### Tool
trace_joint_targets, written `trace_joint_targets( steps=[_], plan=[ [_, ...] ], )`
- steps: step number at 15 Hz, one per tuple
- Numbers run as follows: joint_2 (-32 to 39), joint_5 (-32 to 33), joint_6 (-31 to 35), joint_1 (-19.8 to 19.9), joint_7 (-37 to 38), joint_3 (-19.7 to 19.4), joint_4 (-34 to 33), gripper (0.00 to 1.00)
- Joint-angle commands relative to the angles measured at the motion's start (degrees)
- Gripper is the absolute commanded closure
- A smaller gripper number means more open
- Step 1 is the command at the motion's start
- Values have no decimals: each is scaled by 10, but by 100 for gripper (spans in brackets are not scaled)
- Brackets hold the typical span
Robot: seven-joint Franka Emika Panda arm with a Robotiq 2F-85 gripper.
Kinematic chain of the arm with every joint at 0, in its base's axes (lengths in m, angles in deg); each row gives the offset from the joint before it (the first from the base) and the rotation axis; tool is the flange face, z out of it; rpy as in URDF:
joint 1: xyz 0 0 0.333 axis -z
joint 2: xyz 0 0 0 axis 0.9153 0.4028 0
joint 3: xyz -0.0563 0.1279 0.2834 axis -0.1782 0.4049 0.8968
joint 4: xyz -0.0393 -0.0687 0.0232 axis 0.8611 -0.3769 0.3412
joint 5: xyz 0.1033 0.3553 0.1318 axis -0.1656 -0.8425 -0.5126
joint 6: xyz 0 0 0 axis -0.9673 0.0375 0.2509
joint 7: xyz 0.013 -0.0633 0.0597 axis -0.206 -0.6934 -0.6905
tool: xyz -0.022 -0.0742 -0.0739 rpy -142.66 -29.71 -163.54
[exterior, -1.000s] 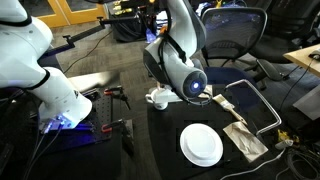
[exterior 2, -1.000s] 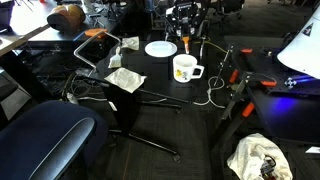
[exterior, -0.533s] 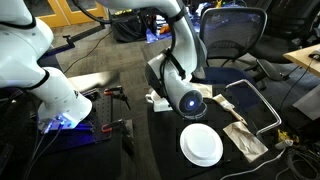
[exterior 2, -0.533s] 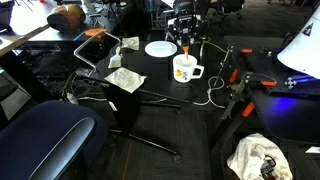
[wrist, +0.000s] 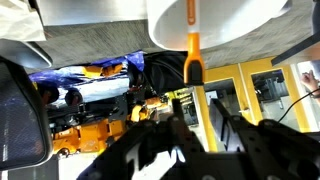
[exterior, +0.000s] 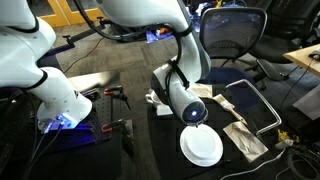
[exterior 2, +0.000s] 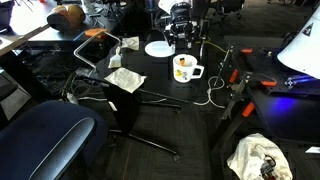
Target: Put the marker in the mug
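In the wrist view the thin orange marker (wrist: 192, 45) reaches with its far end into the white mug (wrist: 215, 20) at the top of the picture. Its near end stops just short of my fingertips. My gripper (wrist: 203, 125) is open, its dark fingers well apart and not touching the marker. In an exterior view the mug (exterior 2: 184, 68) stands on the black table with my gripper (exterior 2: 179, 30) above and behind it. In the other exterior view my arm hides most of the mug (exterior: 156, 99) and all of the gripper.
A flat white plate (exterior: 202, 146) lies next to the mug, also in an exterior view (exterior 2: 160, 48). Crumpled paper (exterior: 245, 140) lies on the table's side. A red-and-black tool (exterior 2: 240, 78) and a white cable (exterior 2: 212, 96) lie near the mug. Office chairs (exterior: 235, 35) stand around.
The gripper came down over the mug with the marker between its fingers. Now the fingers are apart, the marker is free of them, and the gripper sits lower.
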Motion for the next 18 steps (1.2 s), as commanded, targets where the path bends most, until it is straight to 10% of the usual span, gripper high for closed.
trace_joint_targets(
  steps=[1,6,18],
  plan=[
    [5,8,1,30,0,26,-10,34],
    [-45,11,28,8,1,19,30,0],
    [-264,59,105,-116,117,-40,127,0]
  ],
)
